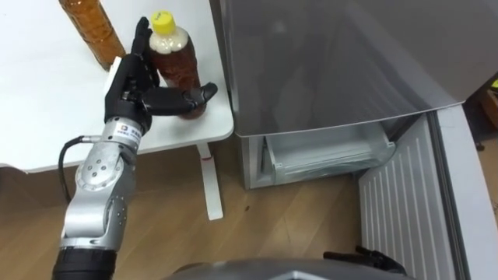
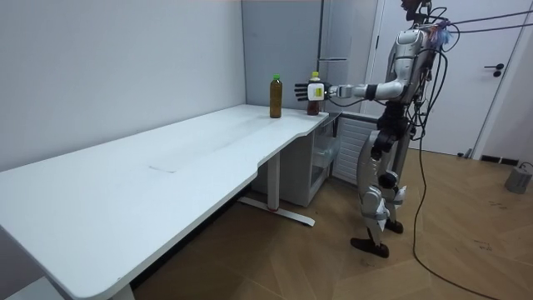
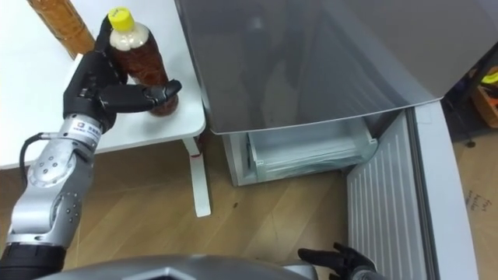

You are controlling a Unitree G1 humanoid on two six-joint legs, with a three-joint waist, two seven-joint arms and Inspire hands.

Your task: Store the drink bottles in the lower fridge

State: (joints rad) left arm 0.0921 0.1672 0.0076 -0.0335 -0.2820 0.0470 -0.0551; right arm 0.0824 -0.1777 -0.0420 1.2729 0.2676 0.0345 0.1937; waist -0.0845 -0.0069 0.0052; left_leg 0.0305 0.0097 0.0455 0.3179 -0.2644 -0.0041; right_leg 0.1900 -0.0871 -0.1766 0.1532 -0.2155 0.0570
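Note:
A yellow-capped bottle of brown tea (image 1: pixel 175 62) stands upright on the white table's near corner (image 1: pixel 210 128), close to the fridge. My left hand (image 1: pixel 136 85) is open around it: straight fingers rise along the bottle's left side and the thumb (image 1: pixel 198 96) reaches across the front of its base. A second, taller brown drink bottle (image 1: pixel 92 29) stands just behind to the left; the room view shows its green cap (image 2: pixel 276 77). My right hand (image 3: pixel 334 257) hangs low by the fridge door with relaxed fingers. The lower fridge compartment (image 1: pixel 327 152) is open.
The grey fridge (image 1: pixel 334 62) stands right of the table. Its lower door (image 1: pixel 405 210) is swung open toward me, ribbed inside. A white table leg (image 1: pixel 210 183) stands on the wooden floor left of the fridge. I stand at the table's end, facing the fridge.

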